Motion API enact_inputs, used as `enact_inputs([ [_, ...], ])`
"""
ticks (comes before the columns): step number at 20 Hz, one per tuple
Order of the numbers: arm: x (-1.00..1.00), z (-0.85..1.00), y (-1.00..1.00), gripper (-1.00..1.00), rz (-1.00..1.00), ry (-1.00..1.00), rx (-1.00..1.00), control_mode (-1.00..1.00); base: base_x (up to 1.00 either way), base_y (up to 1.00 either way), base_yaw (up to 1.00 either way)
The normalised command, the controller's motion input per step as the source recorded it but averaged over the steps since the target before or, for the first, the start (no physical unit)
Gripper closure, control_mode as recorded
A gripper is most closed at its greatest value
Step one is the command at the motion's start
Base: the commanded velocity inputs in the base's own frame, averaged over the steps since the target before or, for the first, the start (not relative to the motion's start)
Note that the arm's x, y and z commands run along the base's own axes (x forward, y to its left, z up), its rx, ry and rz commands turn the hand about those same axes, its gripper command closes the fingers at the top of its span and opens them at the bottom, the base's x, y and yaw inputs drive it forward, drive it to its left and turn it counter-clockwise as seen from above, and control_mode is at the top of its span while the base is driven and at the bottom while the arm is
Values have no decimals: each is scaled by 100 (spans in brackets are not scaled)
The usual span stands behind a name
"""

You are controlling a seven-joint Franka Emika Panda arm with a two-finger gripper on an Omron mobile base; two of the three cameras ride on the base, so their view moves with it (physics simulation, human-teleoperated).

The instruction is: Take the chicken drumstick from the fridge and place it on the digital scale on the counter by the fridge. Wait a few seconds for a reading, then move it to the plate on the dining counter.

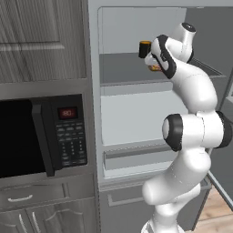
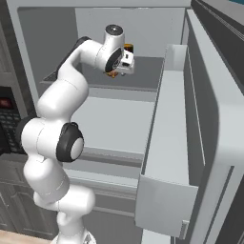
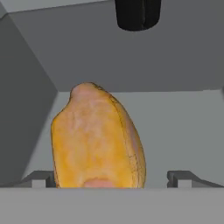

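1. While my arm reaches up into the open fridge (image 1: pixel 136 109) in the left base view, my gripper (image 1: pixel 153 63) sits over the upper shelf, mostly hidden behind my own wrist. A sliver of the orange chicken drumstick (image 1: pixel 155 68) peeks out just under my hand, and a black jar (image 1: pixel 144 48) with an orange band stands just beyond it, farther back on the shelf. To the side, well away from my jaws, is the microwave (image 1: pixel 43 136).

2. From the right base view, my gripper (image 2: pixel 119 71) again hangs low over that same shelf, with the drumstick (image 2: pixel 112 74) showing as a small orange patch right beneath it. The jar (image 2: pixel 128 49) is just behind my hand. The fridge door (image 2: pixel 200 143) stands swung wide, well off to the side of my jaws.

3. Looking along my jaws in the hand view, the drumstick (image 3: pixel 97 140) lies directly ahead, close up. One fingertip (image 3: pixel 183 178) shows apart from it on one side, the other sits close by its edge; my jaws are spread and hold nothing. The jar's base (image 3: pixel 138 14) is well beyond, at the back.

4. I judge I am at the pick-up step, the very start of the job. Next I would need to ease forward until the drumstick lies between my fingertips, close on it, then lift it clear without nudging the jar.
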Motion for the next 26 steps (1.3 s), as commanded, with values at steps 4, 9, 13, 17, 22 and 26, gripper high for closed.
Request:
enact_inputs([
  [4, 20, 0, 0, -100, 7, 0, 0, -100, 0, 0, 0],
  [9, 10, 0, 0, -100, 7, 0, 0, -100, 0, 0, 0],
  [13, -8, 0, 6, -100, 5, 0, 0, -100, 0, 0, 0],
  [17, -7, 0, 29, -100, 0, 1, -1, -100, 0, 0, 0],
  [22, 0, 0, 44, -100, -3, 0, -6, -100, 0, 0, 0],
  [26, 0, 0, 7, -100, -15, 0, -4, -100, 0, 0, 0],
])
